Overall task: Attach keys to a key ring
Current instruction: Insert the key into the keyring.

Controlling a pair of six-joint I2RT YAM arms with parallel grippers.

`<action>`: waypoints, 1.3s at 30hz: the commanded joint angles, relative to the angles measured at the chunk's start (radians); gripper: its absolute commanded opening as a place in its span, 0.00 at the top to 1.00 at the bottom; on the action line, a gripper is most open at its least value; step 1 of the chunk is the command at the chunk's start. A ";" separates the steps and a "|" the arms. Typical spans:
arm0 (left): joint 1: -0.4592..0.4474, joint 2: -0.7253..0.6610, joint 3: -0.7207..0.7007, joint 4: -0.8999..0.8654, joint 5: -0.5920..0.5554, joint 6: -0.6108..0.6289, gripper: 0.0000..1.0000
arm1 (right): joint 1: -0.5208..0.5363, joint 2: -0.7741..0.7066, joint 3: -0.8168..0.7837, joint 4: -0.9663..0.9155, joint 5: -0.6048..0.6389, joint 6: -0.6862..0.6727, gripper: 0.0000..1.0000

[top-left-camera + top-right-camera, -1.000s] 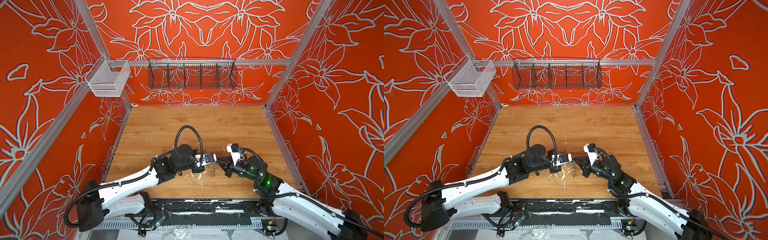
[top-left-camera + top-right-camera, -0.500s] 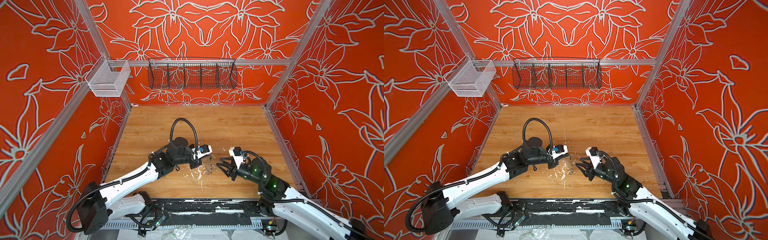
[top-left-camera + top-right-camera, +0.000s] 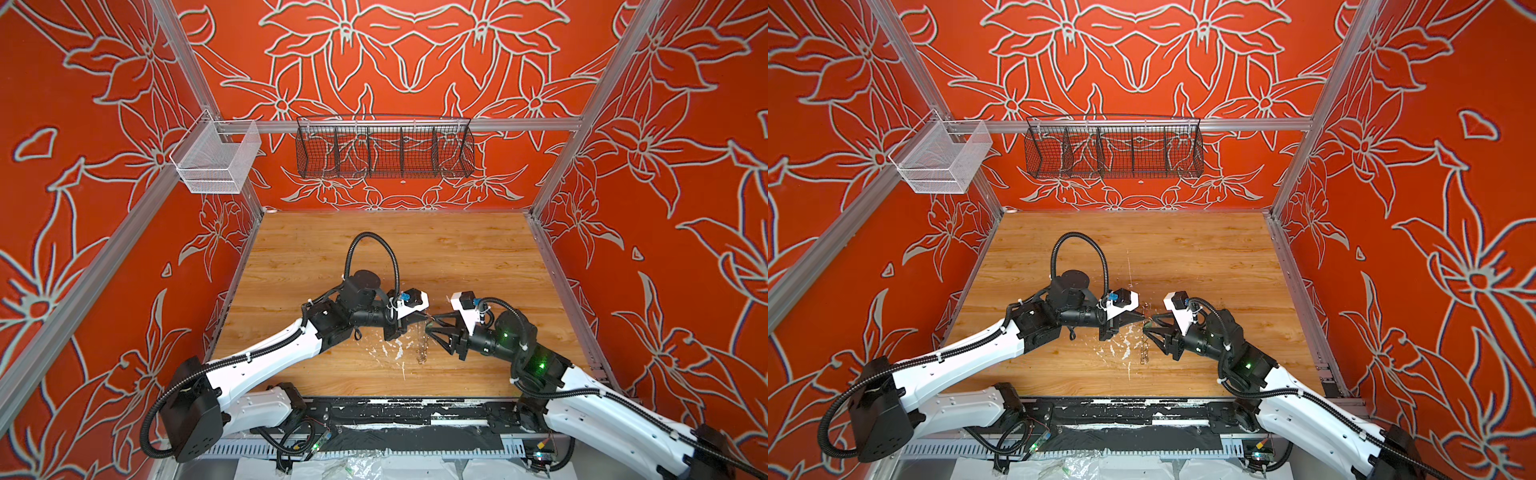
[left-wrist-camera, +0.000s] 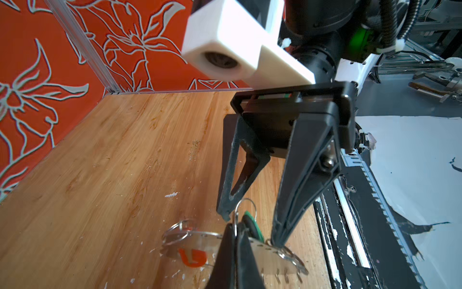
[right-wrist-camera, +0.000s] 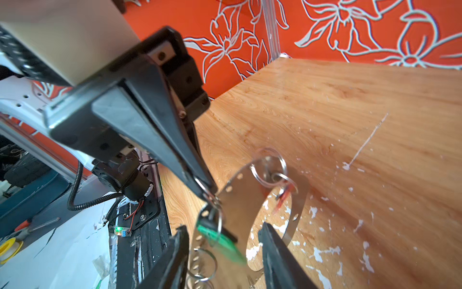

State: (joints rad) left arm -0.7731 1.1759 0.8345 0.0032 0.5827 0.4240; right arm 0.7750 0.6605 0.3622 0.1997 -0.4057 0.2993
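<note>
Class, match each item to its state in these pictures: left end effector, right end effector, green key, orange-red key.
1 left end effector
2 right end effector
3 green key
4 orange-red key

A open, straddling the key ring
B hangs across the hoop from the pinch
C shut on a split ring
D hangs at the pinched split ring

Pairs: 1-C, 2-A, 3-D, 4-B

Orange-red walls (image 3: 415,62), white lily outlines. Tan wood-grain counter (image 3: 436,249), white flecks. Bright green plastic key tag (image 5: 217,240); orange-red plastic key tag (image 4: 191,263).
</note>
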 commanded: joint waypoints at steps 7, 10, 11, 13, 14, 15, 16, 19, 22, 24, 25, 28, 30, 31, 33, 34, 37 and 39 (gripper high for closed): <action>0.003 0.001 0.032 0.009 0.093 0.019 1.00 | 0.010 -0.060 0.005 0.008 0.079 0.004 0.64; 0.003 -0.002 0.034 0.008 0.119 0.025 1.00 | 0.009 -0.061 0.004 -0.007 0.095 0.003 0.68; 0.004 -0.003 0.032 0.007 0.125 0.024 1.00 | 0.010 -0.059 0.003 -0.009 0.096 0.003 0.69; 0.003 -0.007 0.032 0.009 0.130 0.023 1.00 | 0.009 -0.058 0.004 -0.009 0.094 0.003 0.73; 0.004 -0.008 0.030 0.009 0.132 0.023 1.00 | 0.010 -0.055 0.003 -0.009 0.091 0.004 0.73; 0.003 -0.009 0.029 0.011 0.131 0.023 1.00 | 0.009 -0.052 0.002 -0.006 0.085 0.004 0.73; 0.004 -0.009 0.028 0.011 0.129 0.021 1.00 | 0.009 -0.049 0.003 -0.001 0.071 0.005 0.73; 0.003 -0.008 0.029 0.010 0.121 0.018 1.00 | 0.010 -0.035 0.006 0.017 0.018 0.005 0.69; 0.004 -0.010 0.029 0.011 0.121 0.018 1.00 | 0.010 -0.022 0.007 0.027 -0.010 0.006 0.66; 0.004 -0.010 0.029 0.011 0.121 0.020 1.00 | 0.012 -0.012 0.007 0.031 -0.015 0.006 0.64; 0.004 -0.010 0.029 0.011 0.121 0.019 1.00 | 0.012 -0.008 0.007 0.033 -0.015 0.008 0.64; 0.003 -0.010 0.029 0.012 0.123 0.020 1.00 | 0.012 0.009 0.012 0.035 -0.013 0.008 0.64; 0.003 -0.010 0.029 0.012 0.124 0.020 1.00 | 0.012 0.019 0.012 0.039 -0.015 0.008 0.65; 0.003 -0.009 0.029 0.012 0.124 0.020 1.00 | 0.011 0.021 0.014 0.040 -0.012 0.008 0.67; 0.004 -0.008 0.029 0.014 0.126 0.016 1.00 | 0.012 0.024 0.014 0.040 -0.010 0.008 0.72; 0.003 -0.009 0.029 0.017 0.126 0.014 1.00 | 0.012 0.022 0.012 0.041 -0.010 0.008 0.76; 0.004 -0.009 0.028 0.020 0.129 0.009 1.00 | 0.013 0.014 0.007 0.041 -0.004 0.007 0.92; 0.004 -0.008 0.028 0.021 0.127 0.005 1.00 | 0.013 0.004 0.004 0.037 0.003 0.006 1.00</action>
State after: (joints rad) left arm -0.7704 1.1759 0.8360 -0.0051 0.6720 0.4282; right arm 0.7868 0.6823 0.3618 0.2146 -0.4110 0.3023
